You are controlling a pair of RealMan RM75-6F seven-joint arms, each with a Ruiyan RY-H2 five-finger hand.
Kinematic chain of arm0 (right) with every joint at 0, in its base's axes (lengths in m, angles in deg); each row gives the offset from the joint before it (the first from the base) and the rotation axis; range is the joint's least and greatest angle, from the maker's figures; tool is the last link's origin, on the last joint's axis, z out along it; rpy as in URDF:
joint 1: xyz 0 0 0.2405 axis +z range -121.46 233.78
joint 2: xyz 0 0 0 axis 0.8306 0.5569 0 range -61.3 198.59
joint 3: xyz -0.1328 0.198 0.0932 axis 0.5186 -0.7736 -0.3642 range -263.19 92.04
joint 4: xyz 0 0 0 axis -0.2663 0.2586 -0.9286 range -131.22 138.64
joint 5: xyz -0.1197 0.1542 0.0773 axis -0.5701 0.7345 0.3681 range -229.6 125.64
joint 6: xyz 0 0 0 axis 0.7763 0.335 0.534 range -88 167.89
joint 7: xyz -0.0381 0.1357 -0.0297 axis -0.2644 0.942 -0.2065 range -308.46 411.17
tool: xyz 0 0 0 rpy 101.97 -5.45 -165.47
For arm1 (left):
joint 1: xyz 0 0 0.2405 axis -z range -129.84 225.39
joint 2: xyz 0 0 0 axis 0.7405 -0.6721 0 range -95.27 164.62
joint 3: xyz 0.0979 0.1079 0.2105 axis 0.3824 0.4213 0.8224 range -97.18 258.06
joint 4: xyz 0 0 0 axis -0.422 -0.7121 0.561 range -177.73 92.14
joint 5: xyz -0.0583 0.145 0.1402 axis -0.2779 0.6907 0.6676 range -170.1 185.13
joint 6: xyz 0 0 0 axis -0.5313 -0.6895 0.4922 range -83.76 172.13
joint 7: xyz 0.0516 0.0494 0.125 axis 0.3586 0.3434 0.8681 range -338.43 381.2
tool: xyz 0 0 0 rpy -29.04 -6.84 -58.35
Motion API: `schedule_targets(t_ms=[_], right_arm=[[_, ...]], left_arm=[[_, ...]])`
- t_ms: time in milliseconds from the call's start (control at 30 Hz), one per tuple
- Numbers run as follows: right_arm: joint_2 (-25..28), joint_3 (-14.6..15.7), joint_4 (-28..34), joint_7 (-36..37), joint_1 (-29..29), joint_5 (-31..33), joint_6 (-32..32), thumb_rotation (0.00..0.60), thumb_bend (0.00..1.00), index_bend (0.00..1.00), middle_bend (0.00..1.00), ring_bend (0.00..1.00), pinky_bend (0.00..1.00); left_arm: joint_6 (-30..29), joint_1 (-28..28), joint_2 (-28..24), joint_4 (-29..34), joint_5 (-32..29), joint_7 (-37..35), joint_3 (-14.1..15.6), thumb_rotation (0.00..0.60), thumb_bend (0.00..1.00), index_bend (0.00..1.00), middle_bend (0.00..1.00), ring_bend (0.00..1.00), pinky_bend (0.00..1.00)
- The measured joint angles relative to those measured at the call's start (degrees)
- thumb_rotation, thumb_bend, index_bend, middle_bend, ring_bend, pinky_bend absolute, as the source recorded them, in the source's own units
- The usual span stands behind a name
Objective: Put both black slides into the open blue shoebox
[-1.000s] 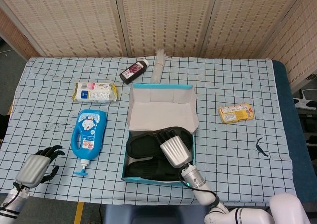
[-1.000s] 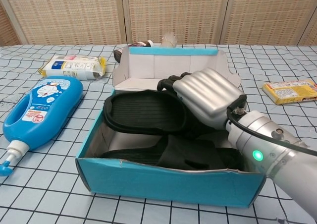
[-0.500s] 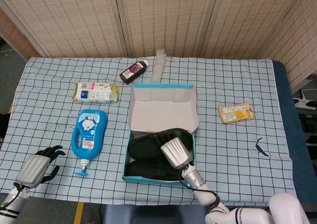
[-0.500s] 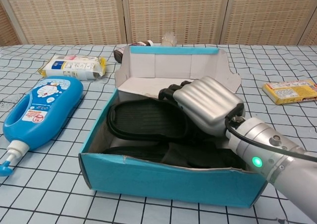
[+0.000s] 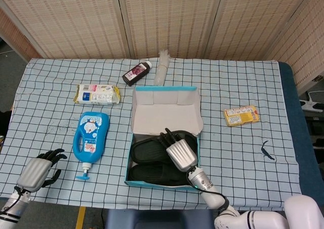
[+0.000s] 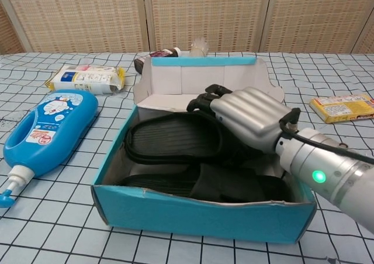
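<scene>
The open blue shoebox [image 5: 129,160] stands mid-table with its lid flap raised at the far side; its front wall [image 6: 198,217] faces the chest view. Both black slides lie inside it: one at the far side [image 5: 148,149] [image 6: 166,138], one along the front [image 5: 152,174] [image 6: 225,185]. My right hand [image 5: 180,155] [image 6: 248,121] hovers over the box's right half, fingers [image 6: 205,98] spread and lifted just above the far slide, holding nothing. My left hand [image 5: 38,170] rests near the table's front left corner, fingers apart and empty.
A blue Doraemon bottle [image 5: 90,138] [image 6: 47,129] lies left of the box, a wipes pack [image 5: 97,93] behind it. A dark bottle [image 5: 136,73] and a clear bottle [image 5: 162,67] lie beyond the lid. A yellow packet [image 5: 241,115] [image 6: 342,107] sits to the right.
My right hand has drawn back to the right and raised its fingers off the far slide. The slides lie about where they were in the box. The left hand has not moved.
</scene>
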Motion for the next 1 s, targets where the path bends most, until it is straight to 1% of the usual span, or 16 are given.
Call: schedule_targets(t_ms=[267,500,567,633,667,733,800,900,1000], right_arm=[[4.9,-0.9,6.7,3.1,0.0,1.3,-0.7,0.6,0.02,0.11,0.08,0.0,0.11],[9.3,-1.5,12.5,5.6,0.1,4.1,-2.1,0.6,0.02,0.11,0.08,0.0,0.1],[10.3,-1.8,13.8,6.7,0.1,4.5,-2.1,0.6,0.02,0.13,0.09,0.0,0.13],[10.9,-2.0,14.4,7.7,0.0,4.4,-1.6,0.6,0.02,0.18,0.15,0.03,0.21],[11.1,-2.1,14.6,8.2,-0.1,4.3,-1.4,0.6,0.02,0.21,0.2,0.06,0.25],[11.5,-2.2,15.1,9.4,-0.2,4.0,-0.9,0.6,0.02,0.3,0.35,0.21,0.35],[11.8,-2.4,15.5,10.6,-0.5,3.8,-0.2,0.6,0.02,0.41,0.47,0.39,0.51],[12.1,-2.6,15.5,11.6,-0.7,3.7,0.7,0.6,0.03,0.56,0.55,0.49,0.62],[12.0,-2.6,14.7,10.2,-0.8,3.9,1.6,0.6,0.08,0.61,0.57,0.51,0.64]], left_arm=[[0.3,0.1,0.1,0.1,-0.1,0.4,0.1,0.6,0.47,0.31,0.18,0.24,0.38],[0.6,0.2,0.1,0.2,-0.2,0.6,0.1,0.6,0.47,0.31,0.18,0.24,0.38],[0.6,0.2,0.1,0.3,-0.1,0.6,0.2,0.6,0.47,0.31,0.18,0.24,0.38],[0.6,0.2,0.0,0.3,-0.1,0.6,0.2,0.6,0.47,0.31,0.18,0.24,0.38],[0.6,0.2,0.0,0.3,-0.1,0.6,0.2,0.6,0.47,0.31,0.18,0.24,0.38],[0.6,0.2,0.0,0.3,-0.2,0.6,0.2,0.6,0.47,0.31,0.18,0.24,0.38],[0.6,0.2,0.0,0.3,-0.2,0.7,0.1,0.6,0.47,0.31,0.18,0.24,0.38],[0.7,0.2,0.0,0.3,-0.2,0.7,0.2,0.6,0.47,0.31,0.18,0.24,0.38],[1.0,0.3,0.1,0.4,-0.2,0.9,0.3,0.6,0.47,0.31,0.18,0.24,0.38]])
